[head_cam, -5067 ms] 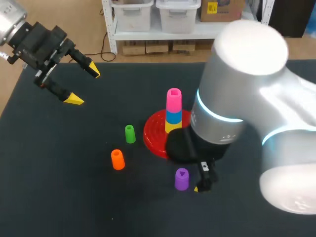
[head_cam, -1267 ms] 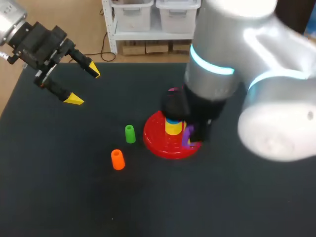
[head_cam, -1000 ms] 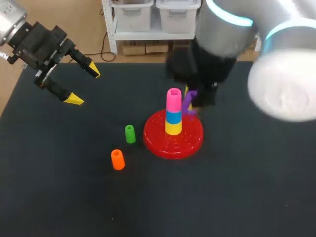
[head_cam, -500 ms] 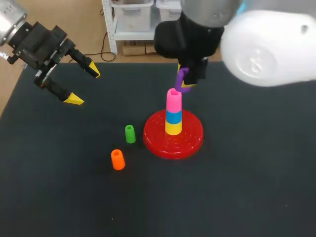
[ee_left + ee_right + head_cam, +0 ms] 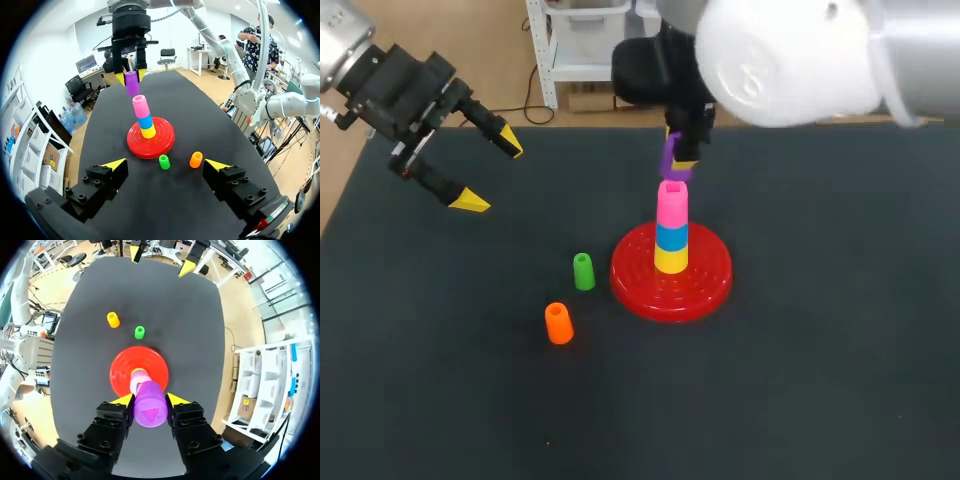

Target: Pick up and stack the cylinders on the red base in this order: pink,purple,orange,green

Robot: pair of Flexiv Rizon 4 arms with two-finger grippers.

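Observation:
On the red base stands a stack of a yellow, a blue and a pink cylinder. The purple cylinder hangs just above the pink one, not touching it, with my right gripper shut on it. In the right wrist view the purple cylinder sits between both yellow tips, over the stack and the base. The green cylinder and the orange cylinder stand upright on the mat, left of the base. My left gripper hovers open at the far left with nothing in it.
The dark mat covers the whole table. The right arm's big white body hangs over the table's far edge behind the stack. In the left wrist view the green cylinder and the orange cylinder lie between that gripper and the base.
My right gripper has carried the purple cylinder up from beside the base and leftward, to a spot over the pink cylinder. The left arm and the loose cylinders have not moved.

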